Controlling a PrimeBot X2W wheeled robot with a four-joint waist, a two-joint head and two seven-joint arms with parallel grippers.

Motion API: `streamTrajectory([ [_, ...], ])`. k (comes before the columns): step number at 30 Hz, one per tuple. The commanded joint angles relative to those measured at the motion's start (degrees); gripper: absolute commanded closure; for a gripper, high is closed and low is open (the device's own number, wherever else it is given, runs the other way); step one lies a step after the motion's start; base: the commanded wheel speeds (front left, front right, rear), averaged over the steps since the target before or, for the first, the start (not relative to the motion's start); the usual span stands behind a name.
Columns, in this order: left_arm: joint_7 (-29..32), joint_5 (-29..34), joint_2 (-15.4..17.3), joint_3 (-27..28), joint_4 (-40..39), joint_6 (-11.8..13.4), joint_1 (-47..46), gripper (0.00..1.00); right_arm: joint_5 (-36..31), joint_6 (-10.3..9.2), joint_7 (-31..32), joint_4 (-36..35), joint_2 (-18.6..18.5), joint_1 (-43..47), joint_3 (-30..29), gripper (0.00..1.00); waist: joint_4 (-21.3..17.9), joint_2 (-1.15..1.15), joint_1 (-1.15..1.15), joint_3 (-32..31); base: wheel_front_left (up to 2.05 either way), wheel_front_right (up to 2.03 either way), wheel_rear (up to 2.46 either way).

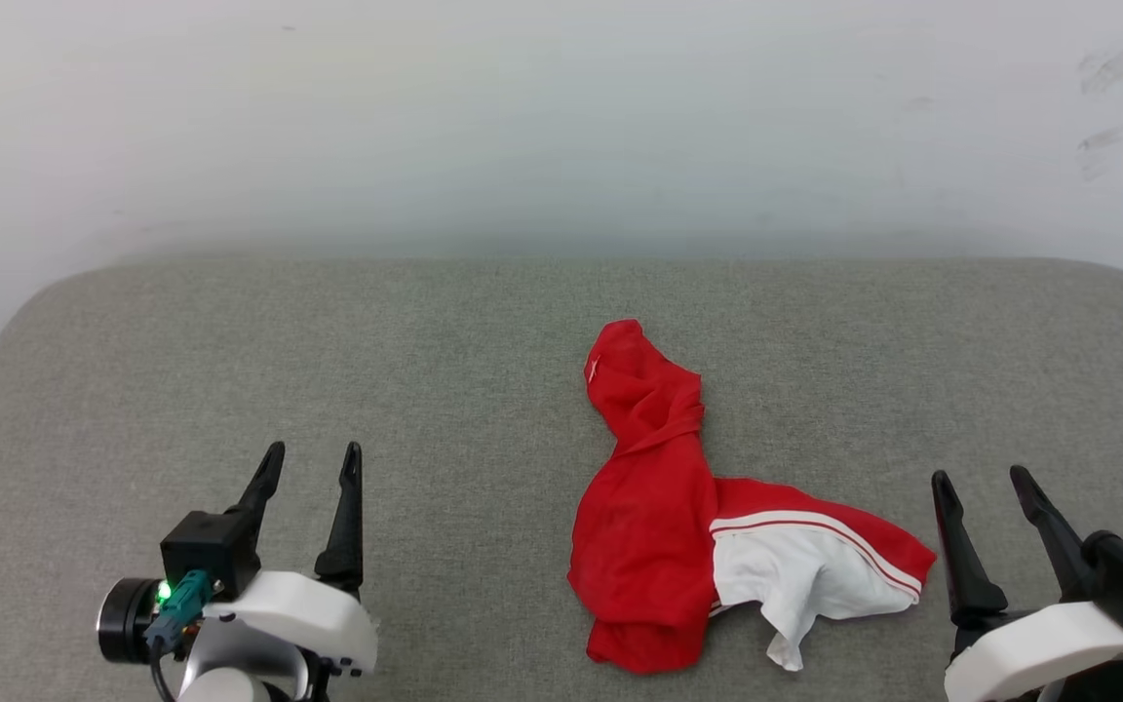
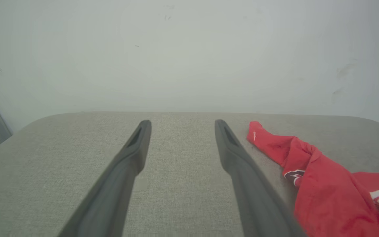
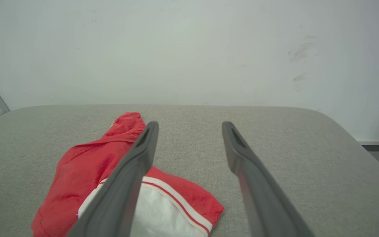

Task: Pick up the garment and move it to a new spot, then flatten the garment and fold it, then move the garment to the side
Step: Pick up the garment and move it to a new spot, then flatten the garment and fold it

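Status: pick-up not started, nothing is touching the garment [image 1: 644,526].

Head view: we see the garment crumpled in a heap on the table [image 1: 425,341], right of the table's middle and toward its near edge. The red body is bunched, and a white sleeve [image 1: 795,575] with striped trim flops out toward the table's right end. Our left gripper [image 1: 314,450] hovers over the table's near-left part, well apart from the garment, fingers spread with nothing between them. Our right gripper [image 1: 981,476] is over the table's near-right part, just beside the sleeve's hem, also spread and empty.

Left wrist view: the left gripper [image 2: 182,122] is wide apart, with bare table [image 2: 44,148] between the fingers. The garment [image 2: 321,184] lies toward the table's right end, and a scrap of black-and-white print [image 2: 293,174] shows in a fold.

Right wrist view: the right gripper [image 3: 190,123] is gaping. The garment [image 3: 84,164] lies past its left finger, toward the table's middle, and the table [image 3: 308,148] is bare elsewhere.

Count: one garment, one table, two grippers, one sleeve visible. We can't find the second, likely buried.

Next move, our read: the right gripper is closer, so we bring it over the heap, drop the fingertips to the table and pinch a raised fold. The fabric looks thin and limp, so a shallow pinch would likely slip or catch one layer.
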Motion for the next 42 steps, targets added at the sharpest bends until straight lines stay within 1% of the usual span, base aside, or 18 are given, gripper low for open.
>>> streamTrajectory([
  [1, 0.2, -0.3, 0.3, 0.1, -0.6, 0.4, 1.2, 0.00, -0.2, -0.04, 0.1, -0.3, 0.1, 1.0, -0.1, 0.00, -0.2, 0.00, 0.00, -0.2, 0.00, 0.00, 0.00],
  [11, 1.5, -0.5, 1.3, 0.1, -4.3, 2.2, 4.7, 0.00, 0.5, -0.04, 0.3, -1.1, 0.1, 1.9, -0.6, 0.00, -0.9, 0.00, 0.00, -0.3, 0.00, 0.00, 0.00],
  [17, 2.4, -0.2, 1.9, -0.2, -5.6, 2.3, 4.4, 0.00, 0.7, -0.04, 0.6, -1.0, 0.1, 1.9, -0.8, 0.00, -1.0, 0.00, 0.00, 0.0, 0.00, 0.00, 0.00],
  [21, 2.4, -0.5, 1.9, -0.1, -5.8, 2.5, 4.5, 0.00, 0.9, -0.04, 2.6, -0.5, 0.1, 1.9, -0.3, 0.00, -1.1, 0.00, 0.00, 0.1, 0.00, 0.00, 0.00],
  [24, 2.4, -0.7, 1.8, -0.3, -5.9, 2.7, 4.4, 0.00, 1.1, -0.04, 7.4, -0.3, 0.1, 2.4, 2.5, 0.00, -1.1, 0.00, 0.00, 0.3, 0.00, 0.00, 0.00],
  [26, 2.6, -0.8, 1.7, -0.3, -6.1, 2.7, 4.0, 0.00, 1.2, -0.04, 11.7, -0.4, -0.5, 2.9, 5.7, 0.00, -1.1, 0.00, 0.00, 0.6, 0.00, 0.00, 0.00],
  [30, 2.3, -0.9, 1.6, -0.3, -6.1, 2.8, 3.6, 0.00, 3.2, -0.04, 20.1, -1.3, -4.3, 2.4, 12.3, 0.00, -1.0, 0.00, 0.00, 1.4, 0.00, 0.00, 0.00],
  [34, 2.0, -1.1, 1.2, -0.6, -5.8, 2.6, 2.9, 0.00, 5.9, -0.04, 25.8, -1.6, -7.6, 0.9, 17.2, 0.00, -0.4, 0.00, 0.00, 2.6, 0.00, 0.00, 0.00],
  [39, 1.5, -1.0, 0.6, -1.0, -5.5, 2.4, 1.2, 0.00, 6.9, -0.04, 28.1, 0.3, -9.6, -1.2, 20.8, 0.00, 0.8, 0.00, 0.00, 4.9, 0.00, 0.00, 0.00],
  [42, 1.0, -1.2, 0.1, -1.2, -5.2, 2.0, 0.1, 0.00, 6.9, -0.04, 27.4, 2.6, -9.4, -3.1, 21.6, 0.00, 1.6, 0.00, 0.00, 6.6, 0.00, 0.00, 0.00],
])
